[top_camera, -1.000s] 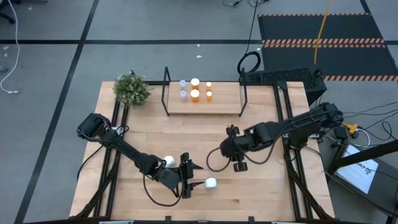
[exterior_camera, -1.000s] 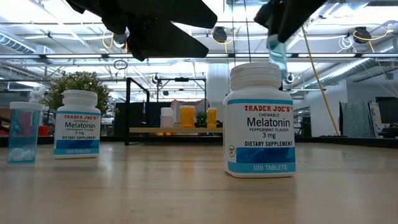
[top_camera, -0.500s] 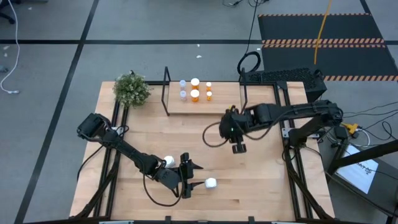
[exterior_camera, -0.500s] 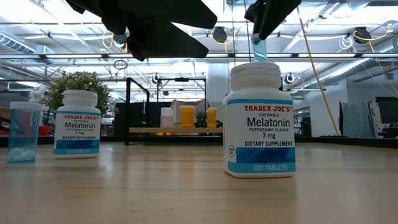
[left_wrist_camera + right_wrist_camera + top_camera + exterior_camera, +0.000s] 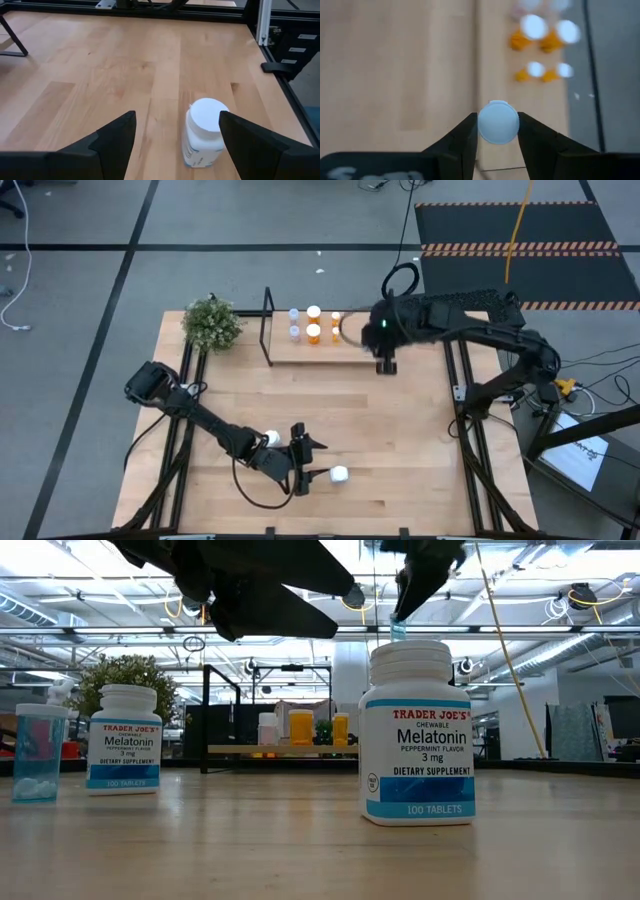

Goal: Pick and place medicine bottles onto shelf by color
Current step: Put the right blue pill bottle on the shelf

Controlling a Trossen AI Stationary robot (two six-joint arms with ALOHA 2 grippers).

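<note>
Bottles: we see a pale blue bottle [image 5: 498, 122] pinched between the fingers of our right gripper [image 5: 498, 131], which hangs over the right end of the shelf [image 5: 355, 352] at the far side of the tabletop [image 5: 420, 450]. On the shelf stand four orange bottles [image 5: 313, 334] and two pale ones [image 5: 294, 314], grouped toward its left half. Near the front edge, a white bottle [image 5: 204, 132] stands upright just in front of our left gripper [image 5: 175, 135], whose fingers are spread and hold nothing. Another white bottle [image 5: 124, 739] and a blue bottle [image 5: 39, 753] stand further left on the tabletop. A potted plant [image 5: 212, 323] sits at the far left corner.
</note>
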